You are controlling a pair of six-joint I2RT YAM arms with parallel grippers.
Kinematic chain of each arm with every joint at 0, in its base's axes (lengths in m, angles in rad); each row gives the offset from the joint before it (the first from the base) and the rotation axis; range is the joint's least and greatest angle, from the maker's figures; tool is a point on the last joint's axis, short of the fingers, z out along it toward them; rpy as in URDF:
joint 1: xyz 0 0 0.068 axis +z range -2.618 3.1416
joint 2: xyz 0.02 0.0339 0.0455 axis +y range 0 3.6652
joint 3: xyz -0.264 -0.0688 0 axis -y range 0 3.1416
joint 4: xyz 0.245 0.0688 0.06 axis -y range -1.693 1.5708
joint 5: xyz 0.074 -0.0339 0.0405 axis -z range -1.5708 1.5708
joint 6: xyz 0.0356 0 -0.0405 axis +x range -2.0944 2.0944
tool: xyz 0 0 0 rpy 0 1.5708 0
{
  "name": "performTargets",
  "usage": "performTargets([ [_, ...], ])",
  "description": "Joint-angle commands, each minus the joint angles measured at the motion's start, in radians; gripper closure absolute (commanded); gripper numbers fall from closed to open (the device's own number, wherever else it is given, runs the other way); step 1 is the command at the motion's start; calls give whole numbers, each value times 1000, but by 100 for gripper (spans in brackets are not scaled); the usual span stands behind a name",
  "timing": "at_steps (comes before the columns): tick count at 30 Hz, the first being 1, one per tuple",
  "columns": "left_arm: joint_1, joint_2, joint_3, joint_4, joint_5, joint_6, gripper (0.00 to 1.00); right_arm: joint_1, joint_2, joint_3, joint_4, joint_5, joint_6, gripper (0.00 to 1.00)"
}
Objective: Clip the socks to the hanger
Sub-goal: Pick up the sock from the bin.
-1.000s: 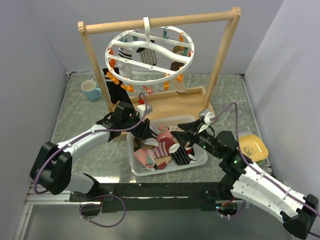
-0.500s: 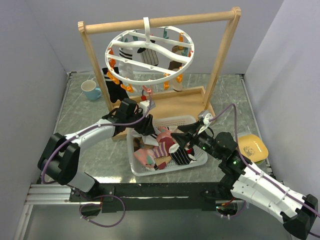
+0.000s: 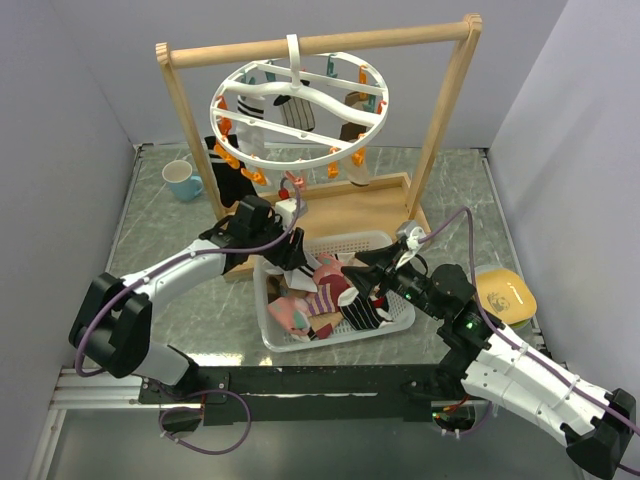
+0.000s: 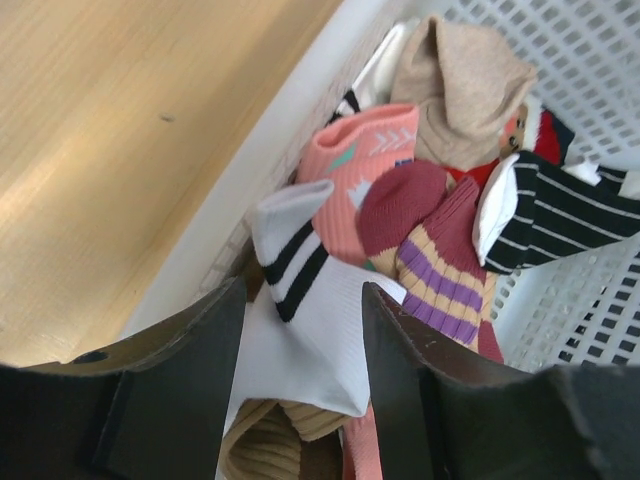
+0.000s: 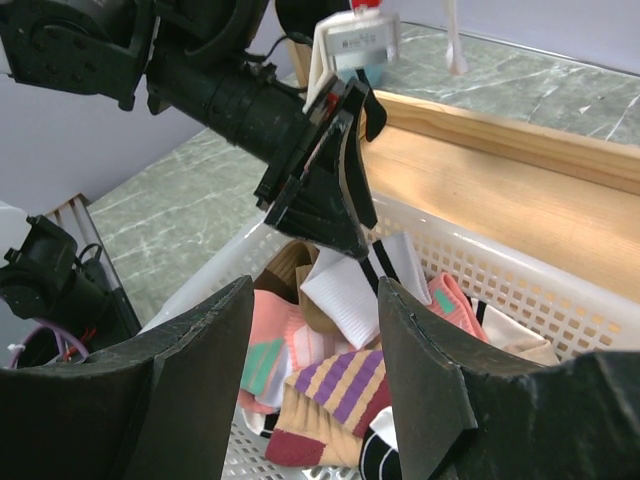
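A heap of socks (image 3: pixel 325 295) fills a white basket (image 3: pixel 402 322). My left gripper (image 3: pixel 292 256) reaches into its back left corner. It is open in the left wrist view, and its jaws (image 4: pixel 303 290) straddle a white sock with black stripes (image 4: pixel 310 330) lying over a tan one. The right gripper (image 3: pixel 357 274) hovers open over the basket's middle; between its fingers (image 5: pixel 315 285) show the white sock (image 5: pixel 350 295) and a yellow-and-purple striped sock (image 5: pixel 345 380). The round white hanger (image 3: pixel 300 110) hangs from the wooden frame, with a few socks (image 3: pixel 240 178) clipped to it.
The tall wooden frame (image 3: pixel 440 120) and its wooden base (image 3: pixel 350 210) stand right behind the basket. A teal cup (image 3: pixel 182 180) sits at the back left. A yellow dish (image 3: pixel 505 293) lies at the right, beside the right arm.
The left arm has shifted a little toward the back of the basket, its gripper still down among the socks. The right arm has not moved.
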Motion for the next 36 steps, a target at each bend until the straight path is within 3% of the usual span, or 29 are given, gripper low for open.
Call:
performTargets([
  [1,-17,2,-19,18,-9,27,44,5,-17,-5,40,8,3,39],
  [19,-39,129,4,134,-32,36,49,5,-55,6,16,1,18,41],
  [22,-48,142,12,157,-12,21,62,5,-52,5,25,-2,20,46],
  [27,-73,116,55,137,12,-6,99,5,-44,23,51,-17,1,48],
  [32,-74,-22,32,51,53,-51,99,10,-6,83,88,-51,-29,43],
  [36,-71,-223,-93,31,106,-67,99,59,61,188,103,-11,-110,34],
])
